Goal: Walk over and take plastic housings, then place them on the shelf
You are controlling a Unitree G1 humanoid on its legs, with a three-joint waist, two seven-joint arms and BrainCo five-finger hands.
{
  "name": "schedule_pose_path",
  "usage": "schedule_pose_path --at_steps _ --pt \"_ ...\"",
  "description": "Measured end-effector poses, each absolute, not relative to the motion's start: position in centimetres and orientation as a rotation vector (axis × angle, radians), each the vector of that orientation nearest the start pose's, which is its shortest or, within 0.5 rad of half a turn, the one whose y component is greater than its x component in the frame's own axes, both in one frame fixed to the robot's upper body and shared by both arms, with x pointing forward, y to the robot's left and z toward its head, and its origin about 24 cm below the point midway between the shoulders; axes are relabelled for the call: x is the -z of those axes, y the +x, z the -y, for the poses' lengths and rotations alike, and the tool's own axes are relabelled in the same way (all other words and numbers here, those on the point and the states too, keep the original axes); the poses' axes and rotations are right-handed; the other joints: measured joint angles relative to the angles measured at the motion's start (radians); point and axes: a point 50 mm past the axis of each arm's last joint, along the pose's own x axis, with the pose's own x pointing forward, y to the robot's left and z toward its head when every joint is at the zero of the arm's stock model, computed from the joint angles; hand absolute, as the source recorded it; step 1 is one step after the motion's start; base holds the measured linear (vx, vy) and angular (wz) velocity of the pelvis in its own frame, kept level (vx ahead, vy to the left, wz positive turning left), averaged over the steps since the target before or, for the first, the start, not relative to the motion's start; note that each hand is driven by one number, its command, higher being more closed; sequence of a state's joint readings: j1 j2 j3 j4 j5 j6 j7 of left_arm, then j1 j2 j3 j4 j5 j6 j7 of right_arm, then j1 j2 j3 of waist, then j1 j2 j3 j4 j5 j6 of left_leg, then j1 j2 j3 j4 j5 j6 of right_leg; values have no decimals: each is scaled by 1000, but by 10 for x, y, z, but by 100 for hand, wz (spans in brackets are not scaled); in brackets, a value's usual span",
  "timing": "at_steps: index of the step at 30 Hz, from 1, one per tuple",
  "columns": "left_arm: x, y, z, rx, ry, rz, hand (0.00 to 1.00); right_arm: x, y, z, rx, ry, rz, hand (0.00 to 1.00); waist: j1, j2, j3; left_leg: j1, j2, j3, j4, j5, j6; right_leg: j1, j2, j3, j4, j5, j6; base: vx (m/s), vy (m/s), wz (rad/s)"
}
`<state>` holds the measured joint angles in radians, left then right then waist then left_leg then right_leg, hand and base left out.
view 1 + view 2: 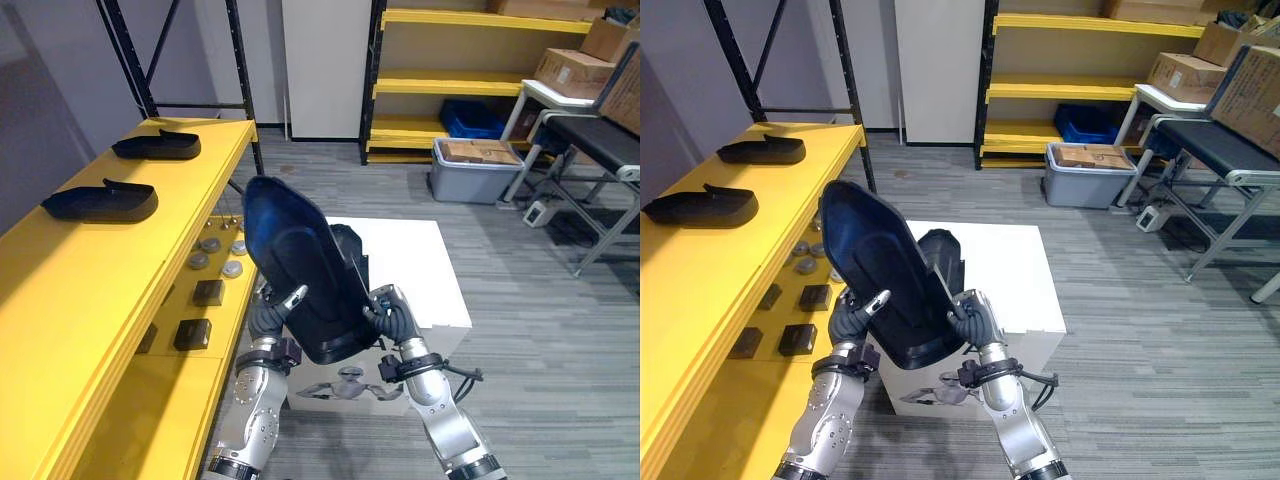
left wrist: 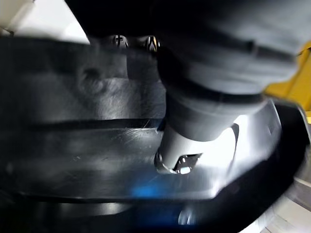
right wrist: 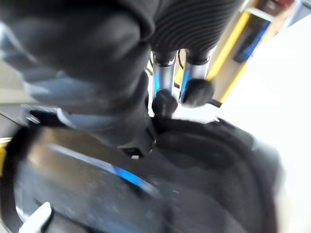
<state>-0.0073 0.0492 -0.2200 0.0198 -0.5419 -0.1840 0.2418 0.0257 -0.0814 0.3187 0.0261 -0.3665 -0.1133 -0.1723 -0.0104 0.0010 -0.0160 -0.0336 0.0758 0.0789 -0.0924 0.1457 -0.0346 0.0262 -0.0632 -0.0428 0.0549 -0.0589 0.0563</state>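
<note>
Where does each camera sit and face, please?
Left eye view: on the head, looking down at the plastic housing gripped by the left hand and right hand; both forearms show.
Right eye view: beside it, same downward look; shares the yellow shelf and white table.
Left wrist view: on that wrist, facing the housing's glossy surface past its finger.
Right wrist view: on that wrist, facing the housing's rim past its fingers.

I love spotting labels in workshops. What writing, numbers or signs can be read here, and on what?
Nothing is legible.
Cardboard boxes: any print too small to read.
White table front: a mark, too blurred.
Black housing: no writing visible.
</note>
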Motion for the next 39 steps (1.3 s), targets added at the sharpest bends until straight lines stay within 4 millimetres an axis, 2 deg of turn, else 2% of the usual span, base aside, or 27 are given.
schedule_pose_path --at_steps 5,9,18,19,21,22,23,24,25,28,30,31,32,34,39 --pt "-46 251 -123 -66 -468 49 100 -35 234 93 -186 -336 114 0 0 -1 -3 0 -6 0 0 0 0 2 0 -1 -3 1 -1 0 0 0" --pt "-47 251 -121 -65 -467 56 100 -36 237 100 -150 -200 86 0 1 -1 -6 1 -5 0 0 1 0 2 0 -1 2 1 -1 0 0 0" --pt "-63 251 -105 -25 -498 122 100 -81 242 126 -78 303 240 0 -2 -1 -7 3 -4 0 0 2 -1 2 1 0 4 0 0 0 0 0" --pt "-63 251 -105 -16 -480 123 100 -83 242 132 -70 383 257 0 -2 -1 -7 3 -5 0 0 2 -1 2 1 0 4 0 0 0 0 0" --pt "-58 248 -115 -42 -452 114 100 -90 242 166 74 515 335 0 -2 0 -6 3 -5 -1 0 1 -1 3 1 -1 3 0 1 0 0 0" --pt "-51 244 -127 -79 -428 95 100 -94 238 197 194 555 410 0 -3 -1 -6 3 -6 -1 0 1 -1 3 0 -1 2 0 1 0 0 0" --pt "-47 242 -132 -94 -419 84 100 -95 234 210 245 557 435 0 -5 -1 -6 2 -6 -1 0 1 -1 3 0 -1 1 0 1 0 0 0" --pt "-41 236 -145 -140 -401 66 100 -94 225 235 342 543 463 0 -10 -1 -5 2 -6 -1 0 1 -1 3 -1 -1 -1 0 1 0 0 0" --pt "-35 231 -158 -186 -383 51 100 -84 217 256 427 497 439 0 -21 -1 -6 2 -6 0 0 1 -1 3 0 -2 -4 0 1 0 0 0" --pt "-36 226 -163 -200 -367 58 100 -55 205 276 533 429 306 0 -26 -1 -5 1 -5 0 0 0 -3 2 1 -1 -5 0 1 0 0 0" --pt "-43 224 -163 -183 -354 92 100 -15 191 284 613 355 104 0 -26 1 -5 0 -4 1 -1 -2 -5 2 1 -1 -7 -3 5 0 0 0" --pt "-47 224 -162 -169 -347 112 100 10 181 285 638 307 -37 0 -26 1 -4 -1 -1 1 0 -7 -11 2 1 0 -10 -3 5 0 0 0" --pt "-49 224 -162 -160 -345 121 100 22 175 284 647 290 -107 0 -25 2 -4 -2 0 1 0 -8 -11 2 1 0 -11 -2 4 0 0 0" --pt "-54 222 -163 -149 -323 145 100 67 148 280 670 247 -368 0 -25 3 -3 -5 0 0 0 -12 -13 2 2 -1 -13 -1 2 0 0 0" --pt "-52 218 -166 -151 -300 139 100 115 98 267 652 193 -694 0 -25 4 6 -14 -3 -5 0 -9 -7 4 1 -8 -13 0 0 0 0 2"
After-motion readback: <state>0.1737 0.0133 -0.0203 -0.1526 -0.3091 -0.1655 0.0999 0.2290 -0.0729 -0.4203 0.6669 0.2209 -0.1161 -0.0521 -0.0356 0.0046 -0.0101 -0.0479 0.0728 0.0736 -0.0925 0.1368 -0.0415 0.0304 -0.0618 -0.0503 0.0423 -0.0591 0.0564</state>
